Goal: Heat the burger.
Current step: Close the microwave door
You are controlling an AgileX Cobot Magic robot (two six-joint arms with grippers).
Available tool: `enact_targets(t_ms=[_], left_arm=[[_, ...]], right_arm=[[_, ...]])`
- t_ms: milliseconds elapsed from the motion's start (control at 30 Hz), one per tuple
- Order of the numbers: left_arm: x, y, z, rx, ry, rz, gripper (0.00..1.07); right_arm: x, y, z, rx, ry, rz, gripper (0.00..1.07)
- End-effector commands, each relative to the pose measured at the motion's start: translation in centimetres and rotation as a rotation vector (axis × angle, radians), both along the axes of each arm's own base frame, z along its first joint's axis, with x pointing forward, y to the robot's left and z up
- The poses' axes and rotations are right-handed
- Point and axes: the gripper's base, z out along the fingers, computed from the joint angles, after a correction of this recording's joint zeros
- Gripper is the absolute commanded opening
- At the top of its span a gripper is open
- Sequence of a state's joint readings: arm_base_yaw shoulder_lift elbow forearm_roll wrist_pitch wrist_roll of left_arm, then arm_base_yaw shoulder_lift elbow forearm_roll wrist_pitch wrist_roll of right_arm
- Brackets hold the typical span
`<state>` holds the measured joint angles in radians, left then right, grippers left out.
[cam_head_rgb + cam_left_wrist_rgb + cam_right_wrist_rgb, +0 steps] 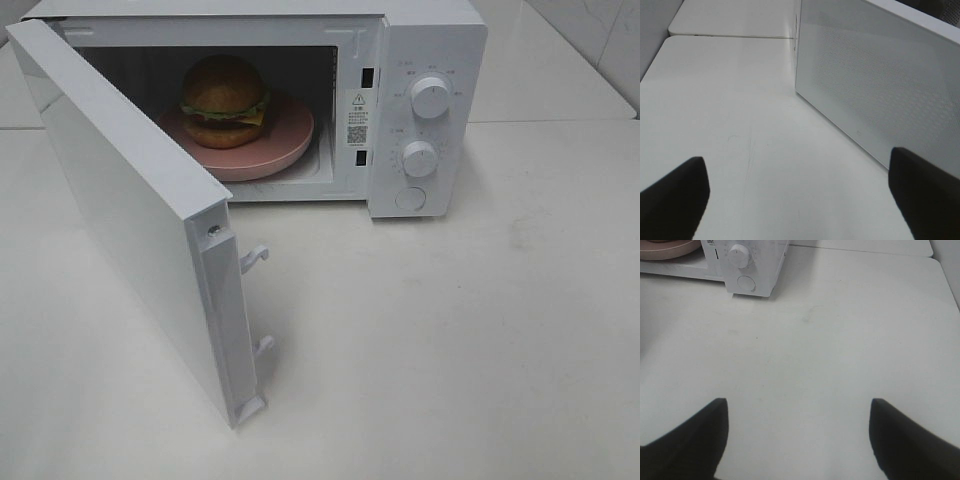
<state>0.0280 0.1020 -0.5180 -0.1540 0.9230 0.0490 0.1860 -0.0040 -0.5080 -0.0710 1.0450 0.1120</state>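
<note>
The burger (224, 95) has golden-brown buns, green lettuce and yellow cheese. It sits on a pink plate (285, 140) inside the white microwave (430, 50), whose door (120, 220) stands swung wide toward the front left. Neither arm shows in the high view. In the left wrist view my left gripper (797, 200) is open over the bare table, with the door's outer face (880, 85) close beside one finger. My right gripper (797, 440) is open too, holding nothing, well short of the microwave's control panel (760, 270). A sliver of the pink plate (667, 249) shows there.
Two knobs (430, 97) (419, 158) and a round button (409, 198) are on the microwave's right panel. Latch hooks (254, 258) stick out of the door's free edge. The white table (450, 340) stretches in front and to the right; a seam (730, 35) crosses it further back.
</note>
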Motion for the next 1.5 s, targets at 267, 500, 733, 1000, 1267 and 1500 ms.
enact_targets(t_ms=[267,500,733,1000,1267,1500], left_arm=[[3.8,0.2,0.6,-0.020,0.040,0.023,0.36],[7.9,0.5,0.5,-0.028,0.066,0.049,0.00],[10.8,0.9,0.1,-0.031,-0.008,0.082,0.00],[13.2,1.5,-2.3,-0.034,-0.140,0.141,0.00],[14.8,1.9,-5.8,0.047,-0.239,0.154,0.00],[16.3,1.3,-7.0,0.074,-0.245,0.080,0.00]], right_arm=[[-0.3,0.0,0.0,0.006,-0.032,-0.005,0.75],[-0.3,0.0,0.0,0.006,-0.032,-0.005,0.75],[-0.3,0.0,0.0,0.006,-0.032,-0.005,0.75],[-0.3,0.0,0.0,0.006,-0.032,-0.005,0.75],[-0.3,0.0,0.0,0.006,-0.032,-0.005,0.75],[-0.3,0.0,0.0,0.006,-0.032,-0.005,0.75]])
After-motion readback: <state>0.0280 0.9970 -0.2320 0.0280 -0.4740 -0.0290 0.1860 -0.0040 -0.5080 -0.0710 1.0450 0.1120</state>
